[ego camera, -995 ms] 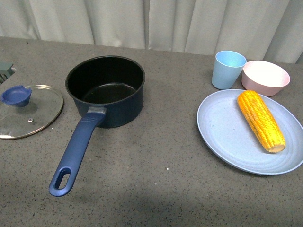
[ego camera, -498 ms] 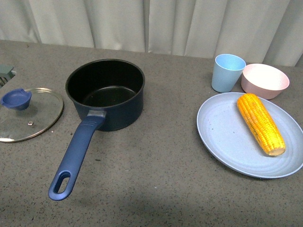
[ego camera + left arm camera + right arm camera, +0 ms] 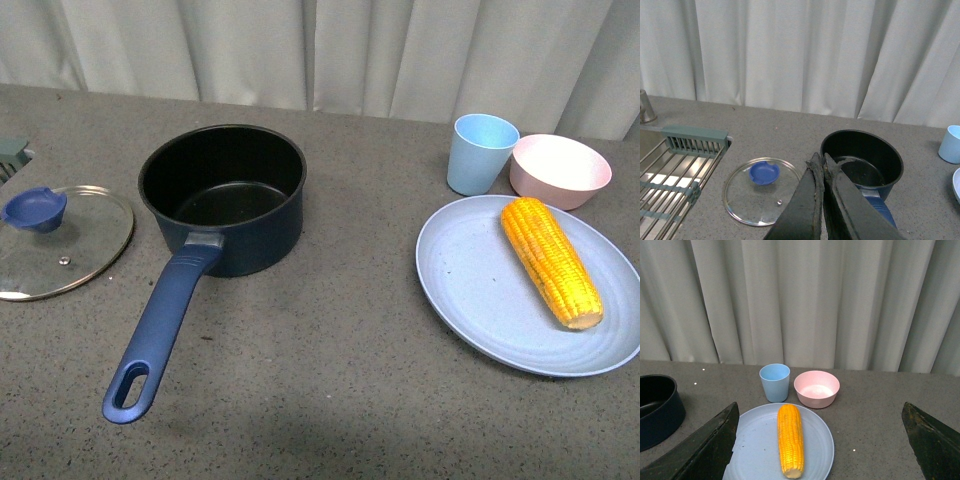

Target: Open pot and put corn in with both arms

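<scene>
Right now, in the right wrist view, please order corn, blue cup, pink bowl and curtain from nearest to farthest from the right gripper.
1. corn, lying on the plate.
2. blue cup and pink bowl, behind the plate: too close to call.
3. curtain, at the back.

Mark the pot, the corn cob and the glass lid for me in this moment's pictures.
pot (image 3: pixel 262 232), front view, on its navy outer wall.
corn cob (image 3: pixel 551 260), front view, on the middle of the cob's kernels.
glass lid (image 3: pixel 88 232), front view, on the clear glass inside the metal rim.
</scene>
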Tool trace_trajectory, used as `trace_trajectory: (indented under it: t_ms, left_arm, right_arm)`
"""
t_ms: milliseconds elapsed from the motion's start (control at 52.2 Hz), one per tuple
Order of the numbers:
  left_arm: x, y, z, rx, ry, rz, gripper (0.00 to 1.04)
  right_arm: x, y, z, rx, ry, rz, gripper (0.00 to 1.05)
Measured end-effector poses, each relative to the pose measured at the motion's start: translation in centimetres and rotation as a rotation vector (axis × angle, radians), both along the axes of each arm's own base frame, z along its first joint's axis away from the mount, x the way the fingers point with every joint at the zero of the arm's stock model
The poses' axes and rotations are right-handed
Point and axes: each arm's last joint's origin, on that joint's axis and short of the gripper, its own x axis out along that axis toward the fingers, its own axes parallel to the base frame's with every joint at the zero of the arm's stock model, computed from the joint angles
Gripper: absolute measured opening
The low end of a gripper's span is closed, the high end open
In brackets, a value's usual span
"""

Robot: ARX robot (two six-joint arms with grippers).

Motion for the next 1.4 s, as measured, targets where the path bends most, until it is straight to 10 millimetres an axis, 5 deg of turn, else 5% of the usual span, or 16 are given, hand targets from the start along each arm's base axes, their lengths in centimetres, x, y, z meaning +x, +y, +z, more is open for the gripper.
trace_trajectory:
  t_ms: [268,555,785,1148,1397]
  left_arm:
    - [-1.1,0.0,-0.3,0.0,0.007,0.0,0.09]
    - [-1.1,0.0,-0.3,0.0,0.006,0.0,0.57]
    - [-1.1,0.0,-0.3,0.0,0.006,0.0,0.99]
    - [-1.1,0.0,-0.3,0.002,0.006,0.0,0.98]
    - [-1.1,0.0,-0.3,0.002,0.005,0.0,0.98]
  right_arm:
    - [0.0,0.0,0.0,0.0,0.0,0.0,0.95]
    - [0.8,0.0,-0.4,-0.161,0.167,-0.135,0.95]
    - [6.6,0.0,0.1,-0.075,0.279,-0.11,0.95]
    - [17.2,0.7,-6.7,-0.011,0.736,-0.118,0.95]
    - [20.8,1.9,-8.5,0.025,0.835,-0.102,0.95]
